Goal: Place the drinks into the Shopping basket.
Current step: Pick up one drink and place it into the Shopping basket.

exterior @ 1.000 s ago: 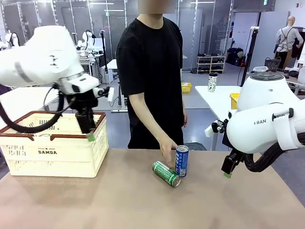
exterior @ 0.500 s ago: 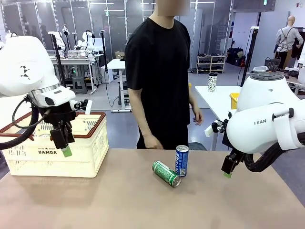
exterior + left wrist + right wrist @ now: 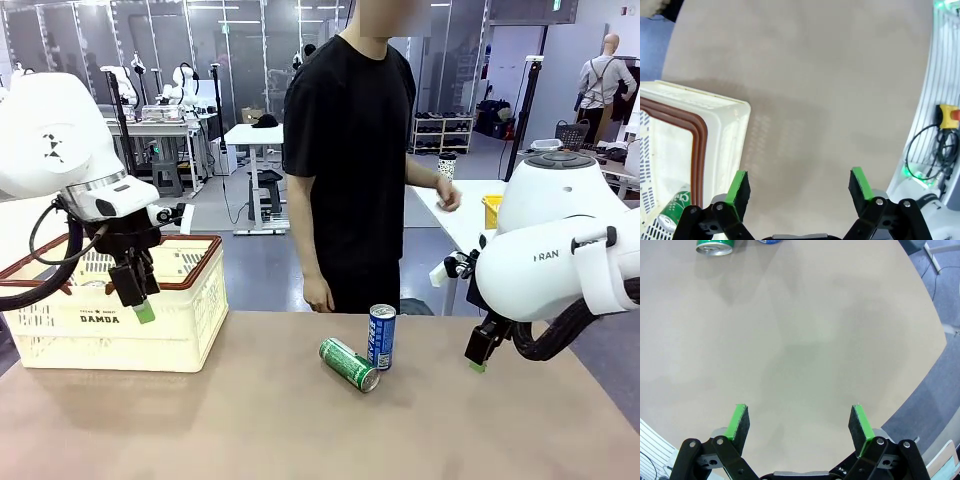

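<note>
Standing here, I'd call the job partly done, w/ more left than finished. The Shopping basket [image 3: 180,325] sits at the surface's [image 3: 300,430] far-left corner. Looking down the left wrist cam, a third can [image 3: 674,210], green w/ white print, lies on its side inside the basket, close to the brown rim, so approx. one drink is in. Two are left out on the surface, mid-way along the far edge. The blue can [image 3: 381,337] stands upright. The green can [image 3: 350,363] lies on its side right against the blue can's base, silver top pointing toward the near edge. The left pincer [image 3: 138,303] hangs at the basket's near wall by the corner nearest the middle, pads spread wide, nothing between them. Below it is partly basket rim, partly bare surface. The right pincer [image 3: 478,360] hovers low over the right side of the surface, also gaping wide and empty, w/ both loose cans off toward the middle from it. The person stands at the far edge, one hand [image 3: 320,297] hanging just behind the cans, not touching them. I'd judge the next bit is a reach for one of the two loose cans. The right arm looks nearer.
</note>
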Tool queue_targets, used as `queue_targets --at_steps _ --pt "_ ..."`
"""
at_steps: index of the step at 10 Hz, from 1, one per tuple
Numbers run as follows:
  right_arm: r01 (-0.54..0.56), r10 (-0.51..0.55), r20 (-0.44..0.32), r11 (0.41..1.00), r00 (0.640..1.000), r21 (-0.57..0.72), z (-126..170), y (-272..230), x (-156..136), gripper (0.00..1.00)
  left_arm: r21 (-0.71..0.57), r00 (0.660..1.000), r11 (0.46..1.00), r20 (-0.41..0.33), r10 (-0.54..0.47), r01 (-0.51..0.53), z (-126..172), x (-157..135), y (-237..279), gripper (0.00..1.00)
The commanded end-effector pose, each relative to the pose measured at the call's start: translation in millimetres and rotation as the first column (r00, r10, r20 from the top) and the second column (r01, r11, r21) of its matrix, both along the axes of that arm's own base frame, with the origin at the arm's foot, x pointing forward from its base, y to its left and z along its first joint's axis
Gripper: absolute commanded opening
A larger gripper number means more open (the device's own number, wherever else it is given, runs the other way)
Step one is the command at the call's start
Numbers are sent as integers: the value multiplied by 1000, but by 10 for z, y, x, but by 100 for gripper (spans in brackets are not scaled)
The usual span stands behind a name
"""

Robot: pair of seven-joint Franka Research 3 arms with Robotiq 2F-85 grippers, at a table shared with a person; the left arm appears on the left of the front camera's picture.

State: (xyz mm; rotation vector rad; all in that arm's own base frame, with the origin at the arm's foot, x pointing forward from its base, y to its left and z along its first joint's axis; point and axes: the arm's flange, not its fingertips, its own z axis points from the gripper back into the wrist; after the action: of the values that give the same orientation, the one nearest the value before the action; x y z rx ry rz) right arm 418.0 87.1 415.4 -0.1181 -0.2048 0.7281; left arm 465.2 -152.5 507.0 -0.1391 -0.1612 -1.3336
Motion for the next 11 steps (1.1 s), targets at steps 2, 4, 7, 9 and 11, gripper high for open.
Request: queue_targets --at_steps 2,4,7,9,11 --pt "-27 28 -30 999 999 23 -37 -262 -31 100 2 998 998 21 -65 65 93 304 -295 100" --pt "-9 10 -52 1000 999 19 -63 -507 -76 100 12 994 994 -5 -105 105 74 518 -539 100" --pt "35 -32 -73 999 997 31 -143 -830 -88 100 7 980 981 -47 -193 193 -142 780 -1081 100" --pt "45 -44 -64 999 997 11 -140 -756 -67 100 31 968 969 -63 -244 246 -294 844 -1397 100" --pt "45 -44 -64 999 997 11 -140 -756 -67 100 58 978 976 -42 -206 209 -330 904 -1441 100"
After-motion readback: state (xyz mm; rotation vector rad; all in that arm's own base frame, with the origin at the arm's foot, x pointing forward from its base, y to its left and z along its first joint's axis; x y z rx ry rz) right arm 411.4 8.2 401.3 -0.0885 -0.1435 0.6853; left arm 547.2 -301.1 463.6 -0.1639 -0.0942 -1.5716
